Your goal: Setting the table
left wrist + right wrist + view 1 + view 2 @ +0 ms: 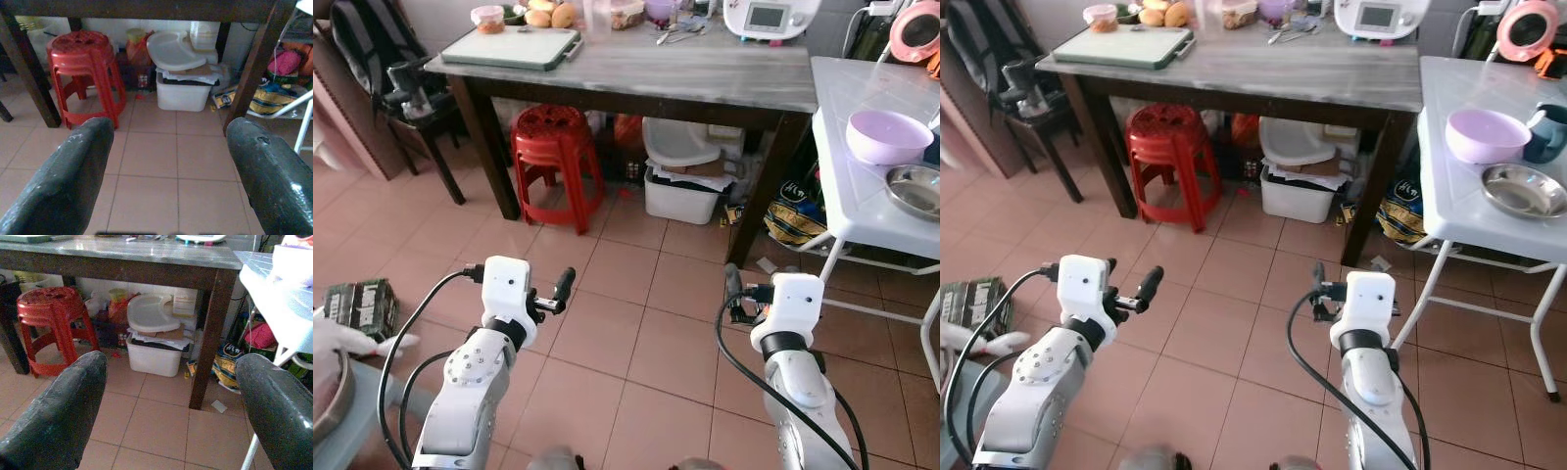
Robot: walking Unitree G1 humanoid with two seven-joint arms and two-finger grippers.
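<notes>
From the head, both arms are hovering over open tiled floor while the lilac bowl [886, 135] and steel dish [1524, 190] are sitting near the white folding table's [862, 196] edge; each wrist view is showing the left gripper [168, 171] and right gripper [171, 406] spread wide, empty, facing the white box under the dark table.

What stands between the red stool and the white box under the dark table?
Between the red stool and white box, the left wrist view shows an orange bag against the wall.
</notes>
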